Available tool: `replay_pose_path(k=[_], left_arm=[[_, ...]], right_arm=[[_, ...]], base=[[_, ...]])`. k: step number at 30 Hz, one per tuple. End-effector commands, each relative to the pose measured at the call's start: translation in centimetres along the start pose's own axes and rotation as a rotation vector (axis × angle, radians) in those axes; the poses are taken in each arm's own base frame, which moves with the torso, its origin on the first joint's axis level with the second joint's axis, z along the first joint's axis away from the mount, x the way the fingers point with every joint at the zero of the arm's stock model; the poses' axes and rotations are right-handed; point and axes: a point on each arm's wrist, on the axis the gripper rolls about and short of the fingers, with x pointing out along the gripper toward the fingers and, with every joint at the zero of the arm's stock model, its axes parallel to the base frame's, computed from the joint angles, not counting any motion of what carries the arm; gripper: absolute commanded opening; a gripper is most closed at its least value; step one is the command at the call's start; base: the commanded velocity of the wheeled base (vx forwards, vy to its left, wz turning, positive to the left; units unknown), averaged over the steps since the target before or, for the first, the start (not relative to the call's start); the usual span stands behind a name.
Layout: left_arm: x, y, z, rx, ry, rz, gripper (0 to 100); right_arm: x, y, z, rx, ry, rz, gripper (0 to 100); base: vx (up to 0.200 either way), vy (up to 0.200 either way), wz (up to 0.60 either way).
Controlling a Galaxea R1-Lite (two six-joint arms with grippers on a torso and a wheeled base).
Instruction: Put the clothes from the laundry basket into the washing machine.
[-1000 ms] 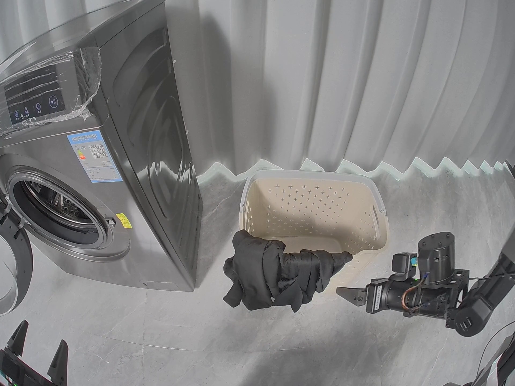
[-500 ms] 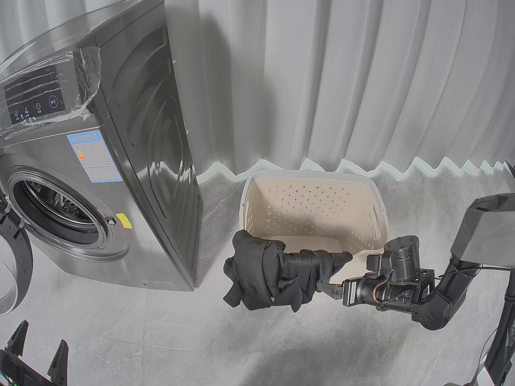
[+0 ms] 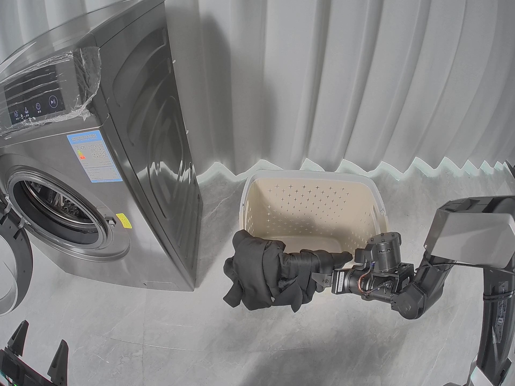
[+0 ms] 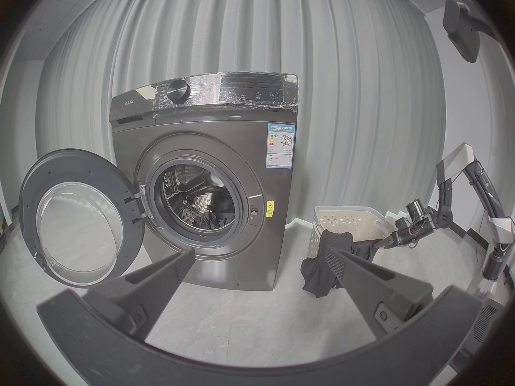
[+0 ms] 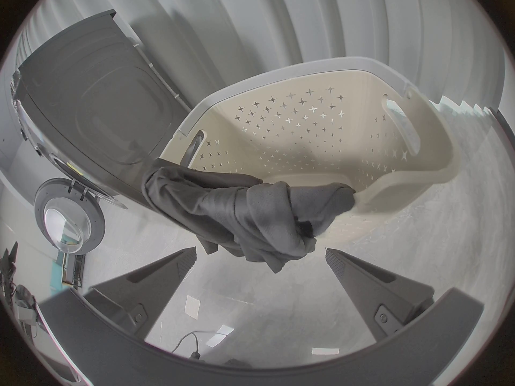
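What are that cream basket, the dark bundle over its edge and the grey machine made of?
Laundry basket: likely moulded plastic, matte cream, with star-shaped holes. Dark clothes: soft fabric, shown by folds and drape; fibre unclear. Washing machine: seemingly painted metal, satin grey, faintly reflective side.

Dark grey garment [image 3: 265, 277]: bunched and twisted, draped over the near rim of the basket [image 3: 314, 177], most of it hanging outside at the left corner. Cream basket with white rim, star perforations, handle slots; upright on the floor just right of the washing machine [image 3: 145, 135]. Dark grey front-loader, round door [image 4: 80, 218] swung fully open, drum exposed.
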Motion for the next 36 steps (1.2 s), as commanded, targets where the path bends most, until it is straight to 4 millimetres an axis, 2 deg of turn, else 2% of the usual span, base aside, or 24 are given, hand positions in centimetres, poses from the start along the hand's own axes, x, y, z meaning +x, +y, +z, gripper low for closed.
replay_pose_path(k=[1, 17, 23, 24, 36], left_arm=[[0.0, 0.0, -0.5, -0.002, 0.002, 0.0, 100], [0.0, 0.0, -0.5, -0.002, 0.002, 0.0, 100], [0.0, 0.0, -0.5, -0.002, 0.002, 0.0, 100], [0.0, 0.0, -0.5, -0.002, 0.002, 0.0, 100], [0.0, 0.0, -0.5, -0.002, 0.001, 0.001, 100]], right_arm=[[2.4, -0.5, -0.5, 0.005, 0.005, -0.007, 100], [5.8, -0.4, -0.2, 0.002, -0.043, 0.013, 100], [6.2, -0.1, 0.3, -0.001, -0.068, 0.024, 100], [6.2, 0.0, 0.4, -0.003, -0.073, 0.028, 0], [5.9, 0.2, 0.4, -0.004, -0.078, 0.028, 0]], base=[[0.0, 0.0, 0.0], [0.0, 0.0, 0.0], [0.0, 0.0, 0.0], [0.0, 0.0, 0.0], [0.0, 0.0, 0.0]])
